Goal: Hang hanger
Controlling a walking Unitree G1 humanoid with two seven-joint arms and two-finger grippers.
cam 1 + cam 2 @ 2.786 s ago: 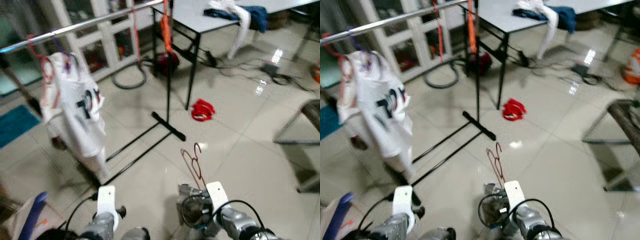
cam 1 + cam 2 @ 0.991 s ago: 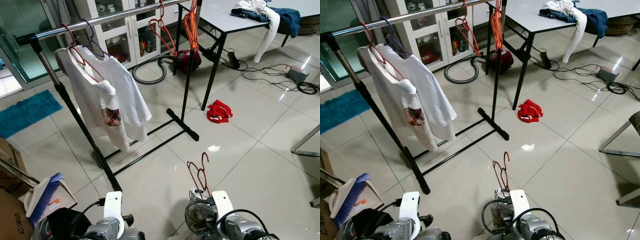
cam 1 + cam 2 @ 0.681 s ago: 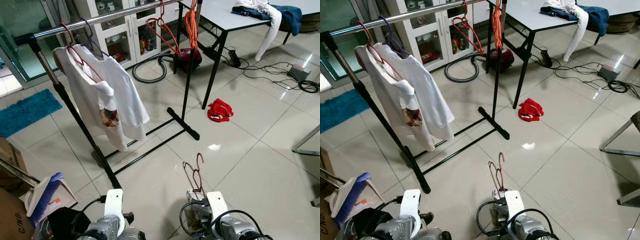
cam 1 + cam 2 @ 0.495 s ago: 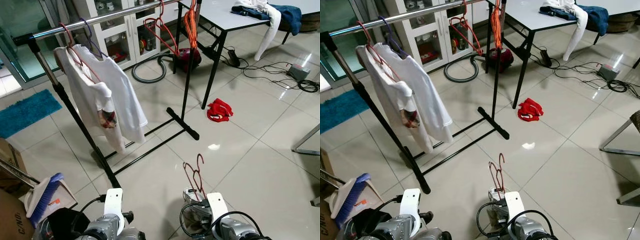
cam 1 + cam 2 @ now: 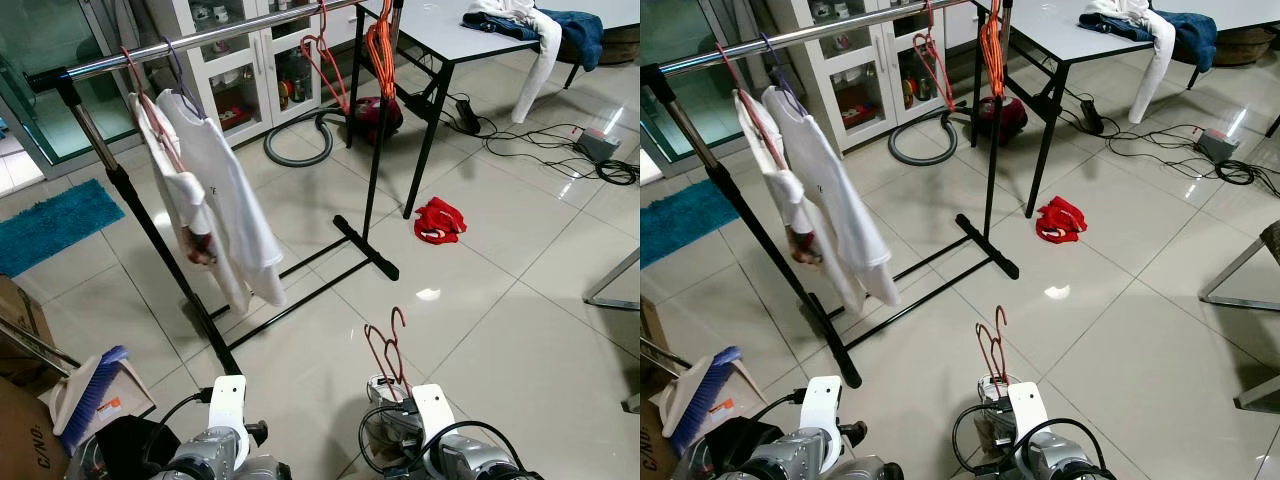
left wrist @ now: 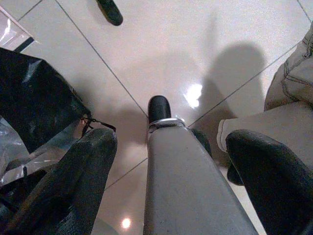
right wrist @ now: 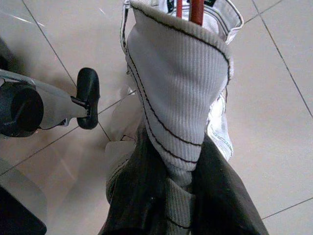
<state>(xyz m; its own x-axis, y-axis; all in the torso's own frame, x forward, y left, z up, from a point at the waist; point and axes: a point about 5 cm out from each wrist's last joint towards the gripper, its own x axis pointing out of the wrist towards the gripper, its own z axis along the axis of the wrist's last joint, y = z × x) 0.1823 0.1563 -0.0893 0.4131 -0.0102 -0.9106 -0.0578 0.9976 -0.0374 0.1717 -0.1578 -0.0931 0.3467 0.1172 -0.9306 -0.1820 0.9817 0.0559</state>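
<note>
Hanger (image 5: 388,345): red, carrying a pale garment (image 7: 181,93), clamped upright in my right claw (image 7: 168,193), well short of the rail (image 5: 190,42). My left claw (image 6: 161,161) gapes empty. Risk: the hook missing the rail or snagging the hung shirt (image 5: 215,195).

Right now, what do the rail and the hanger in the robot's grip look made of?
Rail: likely polished metal, silvery with bright glints, on black posts. Hanger in the right gripper: thin red wire, probably coated metal; it carries a ribbed off-white garment.

Open rail (image 5: 250,28) between white shirt (image 5: 215,190) and red hangers (image 5: 325,55).
</note>
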